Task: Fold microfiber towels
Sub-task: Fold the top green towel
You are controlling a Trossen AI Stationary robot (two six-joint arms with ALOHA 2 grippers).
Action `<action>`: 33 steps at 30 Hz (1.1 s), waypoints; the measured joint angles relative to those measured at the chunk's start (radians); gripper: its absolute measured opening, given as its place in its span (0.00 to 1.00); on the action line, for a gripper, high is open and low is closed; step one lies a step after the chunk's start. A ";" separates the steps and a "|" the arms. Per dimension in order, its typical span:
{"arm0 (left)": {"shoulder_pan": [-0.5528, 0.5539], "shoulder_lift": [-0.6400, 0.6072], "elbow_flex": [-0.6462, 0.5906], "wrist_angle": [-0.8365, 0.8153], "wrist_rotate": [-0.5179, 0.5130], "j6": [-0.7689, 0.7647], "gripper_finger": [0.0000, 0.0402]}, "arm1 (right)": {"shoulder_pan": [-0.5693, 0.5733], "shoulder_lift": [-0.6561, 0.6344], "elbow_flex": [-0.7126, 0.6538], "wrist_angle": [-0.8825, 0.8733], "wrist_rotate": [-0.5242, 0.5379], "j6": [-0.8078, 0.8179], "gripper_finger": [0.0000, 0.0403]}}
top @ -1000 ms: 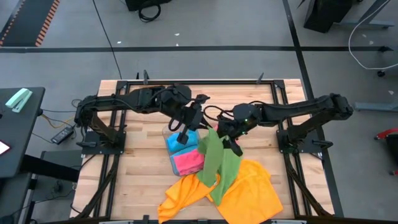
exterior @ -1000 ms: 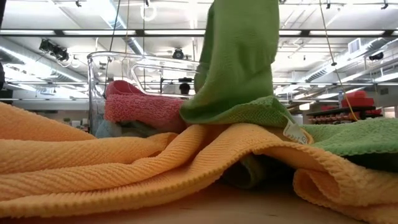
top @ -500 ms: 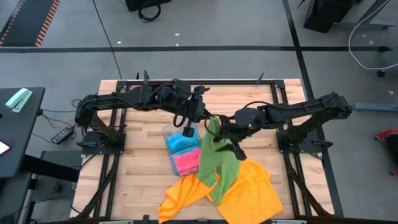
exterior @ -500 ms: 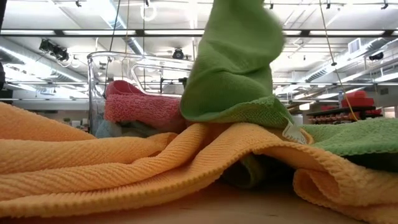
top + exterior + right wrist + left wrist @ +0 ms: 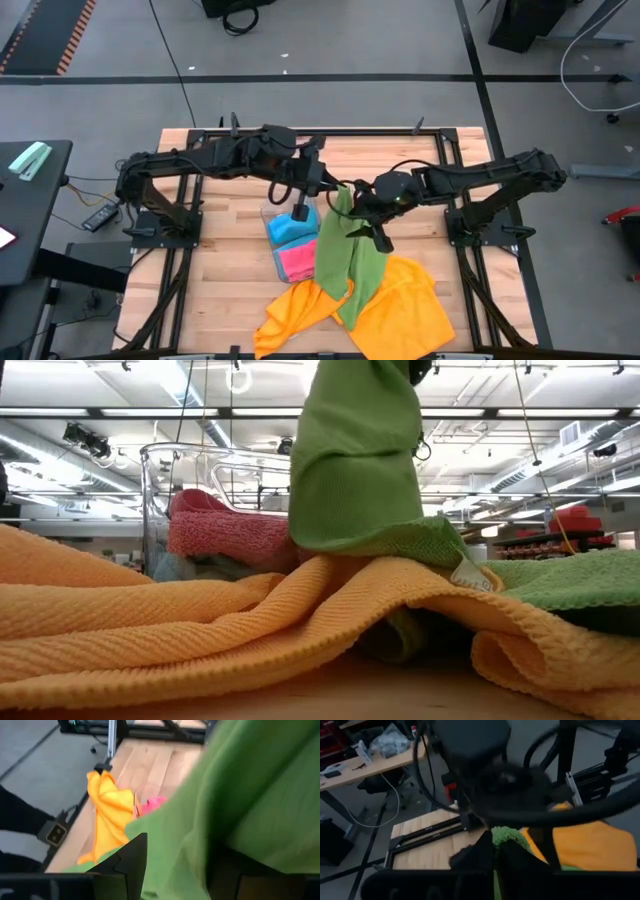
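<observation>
Green towel (image 5: 345, 255) (nubby, draped)

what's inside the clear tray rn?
In the clear tray: a folded blue towel and a pink towel beside it. The hanging green towel covers the tray's right edge; anything there is hidden.

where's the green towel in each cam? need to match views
High: green towel hangs mid-table, its top between the two grippers, its lower end on the orange towel.
Low: tall green drape at centre, running out of the top of the picture.
Left wrist: small green tuft past the dark fingers.
Right wrist: fills most of the picture.
Shared landmark: the orange towel, visible in all four views.
</observation>
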 joint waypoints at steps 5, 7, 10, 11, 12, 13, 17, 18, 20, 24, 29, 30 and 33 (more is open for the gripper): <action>0.000 -0.025 0.000 -0.005 -0.016 -0.006 0.07 | 0.000 0.001 -0.090 0.043 -0.006 0.018 0.44; 0.000 -0.032 0.000 -0.019 -0.026 -0.006 0.08 | 0.001 0.001 -0.122 0.075 -0.023 0.041 0.44; 0.000 -0.034 0.001 -0.039 -0.033 -0.006 0.05 | 0.012 0.001 -0.135 0.079 -0.053 0.070 0.43; 0.000 -0.033 0.001 -0.047 -0.033 -0.006 0.04 | 0.018 0.001 -0.135 0.080 -0.059 0.074 0.43; 0.000 -0.033 0.001 -0.055 -0.033 -0.006 0.03 | 0.025 0.001 -0.135 0.077 -0.062 0.076 0.42; 0.000 -0.032 0.001 -0.061 -0.034 -0.002 0.02 | 0.032 0.000 -0.134 0.066 -0.065 0.076 0.42; 0.005 -0.032 0.001 -0.082 -0.035 0.000 0.04 | 0.057 -0.003 -0.130 0.029 -0.087 0.083 0.40; 0.006 -0.032 0.000 -0.083 -0.035 0.000 0.05 | 0.062 -0.003 -0.130 0.016 -0.090 0.086 0.39; 0.007 -0.032 0.001 -0.082 -0.036 0.000 0.08 | 0.073 -0.003 -0.130 -0.007 -0.092 0.088 0.39; 0.006 -0.032 0.000 -0.088 -0.036 0.000 0.06 | 0.084 -0.003 -0.130 -0.034 -0.095 0.096 0.37; 0.006 -0.032 0.000 -0.103 -0.035 0.001 0.02 | 0.083 -0.003 -0.130 -0.067 -0.102 0.098 0.35; 0.006 -0.032 0.000 -0.102 -0.035 0.000 0.02 | 0.083 -0.003 -0.130 -0.068 -0.102 0.096 0.35; 0.006 -0.032 0.000 -0.109 -0.035 0.000 0.06 | 0.083 -0.003 -0.130 -0.083 -0.102 0.085 0.32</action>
